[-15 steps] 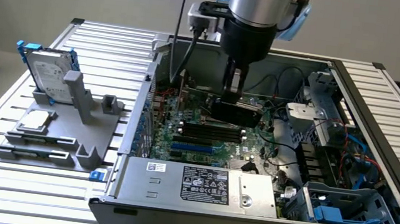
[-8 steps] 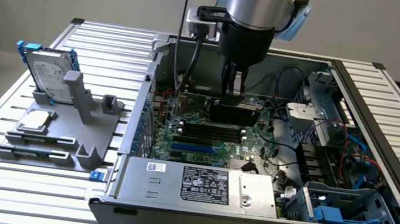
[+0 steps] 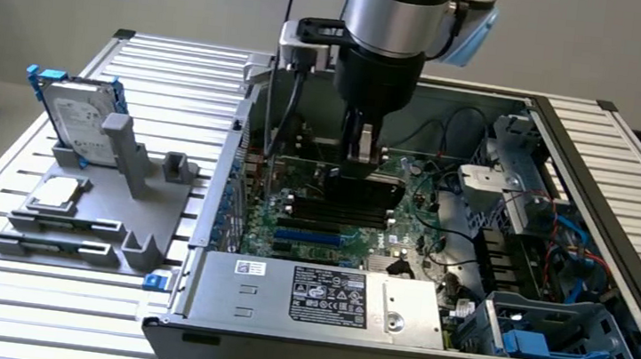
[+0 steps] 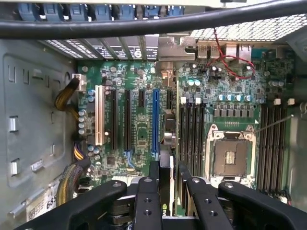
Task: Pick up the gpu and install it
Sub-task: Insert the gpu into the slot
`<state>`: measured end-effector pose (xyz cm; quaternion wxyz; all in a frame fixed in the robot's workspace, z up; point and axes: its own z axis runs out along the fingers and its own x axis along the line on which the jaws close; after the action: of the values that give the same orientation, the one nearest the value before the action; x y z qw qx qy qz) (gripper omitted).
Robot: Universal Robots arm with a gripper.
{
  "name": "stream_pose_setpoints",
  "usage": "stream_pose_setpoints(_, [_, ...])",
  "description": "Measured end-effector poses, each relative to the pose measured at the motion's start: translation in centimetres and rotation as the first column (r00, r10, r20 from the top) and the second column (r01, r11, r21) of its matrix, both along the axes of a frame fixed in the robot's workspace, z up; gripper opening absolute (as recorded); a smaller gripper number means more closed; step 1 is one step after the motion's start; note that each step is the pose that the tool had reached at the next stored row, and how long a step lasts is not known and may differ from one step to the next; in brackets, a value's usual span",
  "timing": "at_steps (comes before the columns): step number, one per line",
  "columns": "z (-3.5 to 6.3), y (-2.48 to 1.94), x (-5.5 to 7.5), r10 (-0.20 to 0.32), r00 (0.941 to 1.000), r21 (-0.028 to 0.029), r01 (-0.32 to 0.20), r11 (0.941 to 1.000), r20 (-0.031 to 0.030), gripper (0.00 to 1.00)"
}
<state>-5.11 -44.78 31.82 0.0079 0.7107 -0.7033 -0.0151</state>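
My gripper (image 3: 361, 155) hangs inside the open computer case (image 3: 604, 200), shut on the gpu (image 3: 365, 193). The gpu is a black card held upright just above the green motherboard (image 3: 305, 214). In the wrist view the gpu (image 4: 166, 194) runs edge-on between my black fingers (image 4: 153, 176). Its silver end bracket (image 4: 173, 48) sits near the case's rear slot openings. The card lies just beside the long blue slot (image 4: 155, 122). I cannot tell whether its lower edge touches the board.
Black memory slots (image 4: 189, 134) and an open CPU socket (image 4: 230, 155) flank the card. A power supply (image 3: 321, 294) and cables (image 3: 553, 235) crowd the case. On the slatted table, a grey fixture (image 3: 129, 244) holds a hard drive (image 3: 80, 114) and a CPU chip (image 3: 57, 192).
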Motion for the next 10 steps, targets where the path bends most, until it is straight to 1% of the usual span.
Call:
stream_pose_setpoints(7, [-0.36,-1.08,-1.0,0.007,1.0000,0.0000,-0.007,1.0000,0.0001,0.27])
stream_pose_setpoints(10, [-0.67,-1.30,-1.5,0.009,1.0000,0.0002,-0.009,1.0000,0.0018,0.27])
